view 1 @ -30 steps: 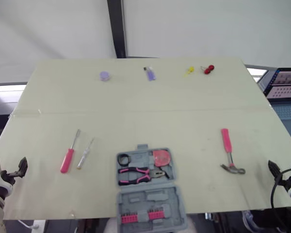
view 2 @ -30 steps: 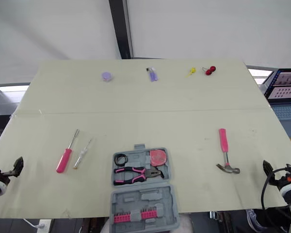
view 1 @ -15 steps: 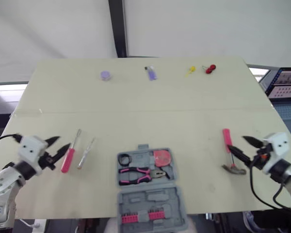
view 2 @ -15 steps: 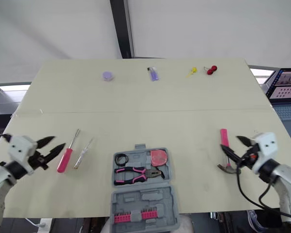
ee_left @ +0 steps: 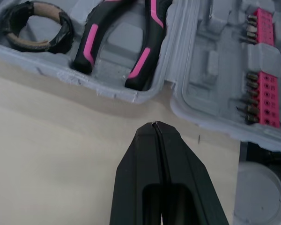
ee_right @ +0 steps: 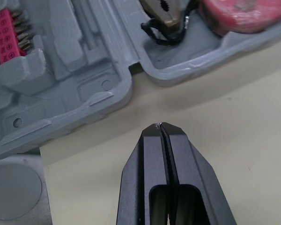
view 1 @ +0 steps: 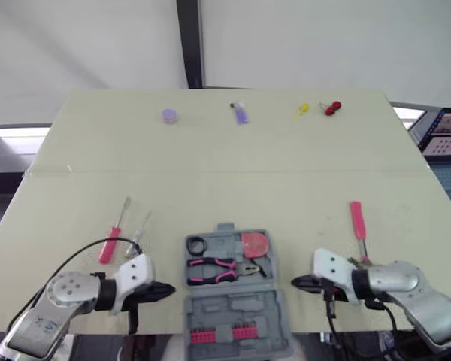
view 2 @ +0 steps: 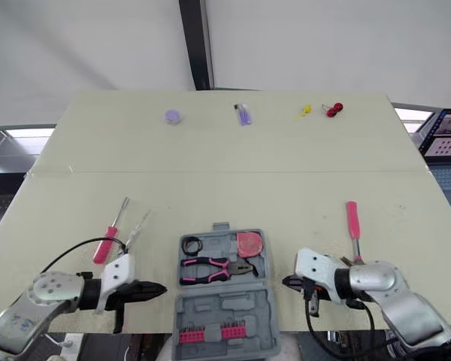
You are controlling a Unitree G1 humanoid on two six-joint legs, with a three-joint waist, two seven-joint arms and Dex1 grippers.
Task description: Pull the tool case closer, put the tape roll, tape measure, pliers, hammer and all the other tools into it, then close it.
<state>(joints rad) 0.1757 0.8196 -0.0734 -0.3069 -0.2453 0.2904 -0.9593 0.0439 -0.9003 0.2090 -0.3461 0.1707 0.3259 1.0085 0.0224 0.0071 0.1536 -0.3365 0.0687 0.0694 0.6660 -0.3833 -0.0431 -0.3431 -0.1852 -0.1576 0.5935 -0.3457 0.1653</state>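
Observation:
The grey tool case lies open at the table's front edge, its near half overhanging. Its far half holds the black tape roll, the pink-handled pliers and the pink tape measure; the near half holds a pink bit strip. My left gripper is shut with nothing in it, just left of the case. My right gripper is shut, also with nothing in it, just right of the case. The pink-handled hammer lies beyond the right arm. A pink screwdriver and a clear one lie left.
Small items line the table's far edge: a purple disc, a purple piece, a yellow piece and a red one. The table's front edge runs close under both grippers.
Both arms have swung in from the table's sides to flank the case, and both grippers have gone from open to shut. The tools have not moved.

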